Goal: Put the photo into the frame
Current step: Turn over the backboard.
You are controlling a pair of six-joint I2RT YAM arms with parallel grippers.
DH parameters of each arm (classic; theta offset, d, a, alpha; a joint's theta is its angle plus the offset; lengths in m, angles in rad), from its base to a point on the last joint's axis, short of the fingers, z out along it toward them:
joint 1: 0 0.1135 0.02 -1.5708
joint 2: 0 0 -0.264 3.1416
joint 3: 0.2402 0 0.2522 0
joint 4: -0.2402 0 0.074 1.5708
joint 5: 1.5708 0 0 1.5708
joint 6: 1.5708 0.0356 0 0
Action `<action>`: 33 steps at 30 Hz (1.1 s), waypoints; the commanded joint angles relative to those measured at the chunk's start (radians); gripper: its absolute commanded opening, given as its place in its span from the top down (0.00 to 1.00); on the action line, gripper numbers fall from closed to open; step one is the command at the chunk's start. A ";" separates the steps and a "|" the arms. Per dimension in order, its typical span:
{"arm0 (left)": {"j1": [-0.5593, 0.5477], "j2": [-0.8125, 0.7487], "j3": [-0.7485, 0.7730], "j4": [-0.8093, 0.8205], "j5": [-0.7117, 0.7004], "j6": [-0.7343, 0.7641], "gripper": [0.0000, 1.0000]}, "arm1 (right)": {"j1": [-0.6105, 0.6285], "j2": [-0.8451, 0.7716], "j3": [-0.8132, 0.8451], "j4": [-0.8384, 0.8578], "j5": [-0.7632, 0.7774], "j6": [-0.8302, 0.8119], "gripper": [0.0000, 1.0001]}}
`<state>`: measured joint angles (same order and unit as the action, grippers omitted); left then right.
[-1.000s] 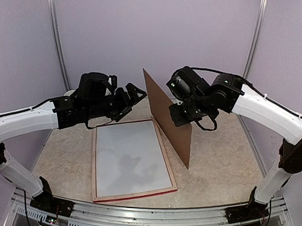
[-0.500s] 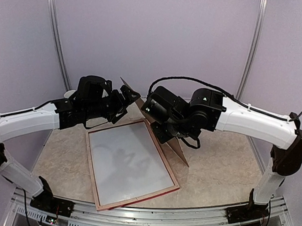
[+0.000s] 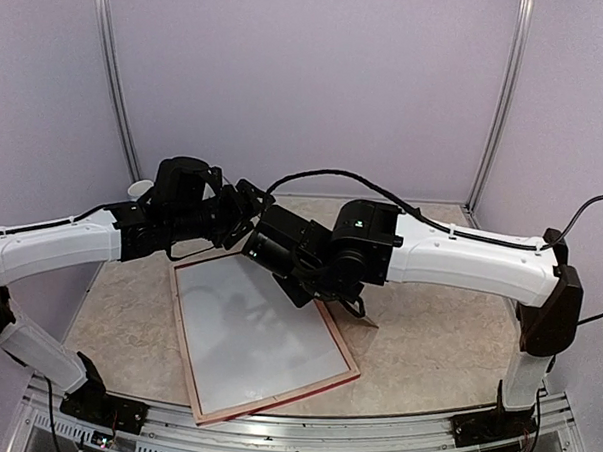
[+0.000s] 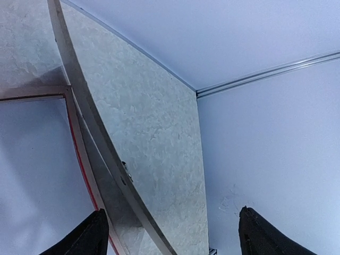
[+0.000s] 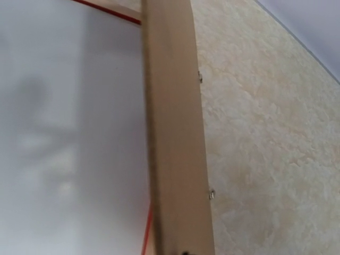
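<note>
Left claw gapes wide above the far edge of the frame. The right claw is shut on the backing board. The photo lies white back up inside the frame on the desk.

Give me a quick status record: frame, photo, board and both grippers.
frame: flat on the table
photo: inside the frame, white side up
board: tilted over the frame's right edge, not yet laid flat
left gripper: open, empty, near the frame's far corner
right gripper: shut on the board
</note>
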<state>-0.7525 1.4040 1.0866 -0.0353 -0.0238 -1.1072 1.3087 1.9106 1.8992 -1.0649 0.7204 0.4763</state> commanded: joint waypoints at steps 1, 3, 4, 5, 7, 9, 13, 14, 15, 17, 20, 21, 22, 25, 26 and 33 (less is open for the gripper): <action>0.017 -0.019 -0.045 0.010 0.018 0.000 0.21 | 0.045 0.047 0.019 0.087 -0.065 0.054 1.00; 0.019 -0.032 -0.067 0.009 0.018 -0.001 0.24 | 0.061 0.065 0.023 0.093 -0.064 0.056 1.00; 0.021 -0.037 -0.079 0.010 0.018 -0.002 0.25 | 0.068 0.076 0.025 0.096 -0.065 0.058 1.00; 0.022 -0.043 -0.091 0.011 0.036 -0.004 0.26 | 0.074 0.085 0.028 0.099 -0.065 0.059 1.00; 0.027 -0.060 -0.121 0.022 0.053 -0.009 0.31 | 0.085 0.109 0.039 0.092 -0.057 0.064 1.00; 0.033 -0.080 -0.154 0.028 0.052 -0.014 0.36 | 0.095 0.127 0.049 0.088 -0.052 0.069 1.00; 0.040 -0.131 -0.202 0.028 0.054 -0.024 0.45 | 0.118 0.153 0.055 0.081 -0.037 0.080 1.00; 0.041 -0.139 -0.212 0.027 0.056 -0.025 0.48 | 0.122 0.158 0.054 0.079 -0.030 0.086 1.00; 0.041 -0.149 -0.224 0.028 0.056 -0.029 0.51 | 0.125 0.163 0.054 0.075 -0.025 0.093 1.00; 0.041 -0.172 -0.249 0.048 0.057 -0.034 0.58 | 0.132 0.174 0.050 0.076 -0.023 0.104 1.00; 0.041 -0.196 -0.287 0.061 0.058 -0.044 0.62 | 0.147 0.195 0.049 0.095 -0.029 0.102 1.00; 0.041 -0.200 -0.298 0.063 0.062 -0.047 0.62 | 0.151 0.203 0.049 0.099 -0.029 0.101 1.00; 0.041 -0.203 -0.313 0.065 0.066 -0.048 0.63 | 0.155 0.212 0.052 0.100 -0.027 0.101 1.00; 0.041 -0.207 -0.345 0.082 0.085 -0.058 0.62 | 0.168 0.233 0.055 0.107 -0.022 0.106 1.00; 0.041 -0.209 -0.358 0.088 0.088 -0.061 0.63 | 0.172 0.237 0.054 0.112 -0.021 0.107 1.00; 0.041 -0.250 -0.447 0.100 0.091 -0.085 0.70 | 0.201 0.281 0.050 0.131 -0.001 0.105 1.00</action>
<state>-0.7185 1.1927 0.6819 0.0315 0.0540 -1.1793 1.4826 2.1441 1.9350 -1.0531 0.8791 0.4801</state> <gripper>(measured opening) 0.337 0.031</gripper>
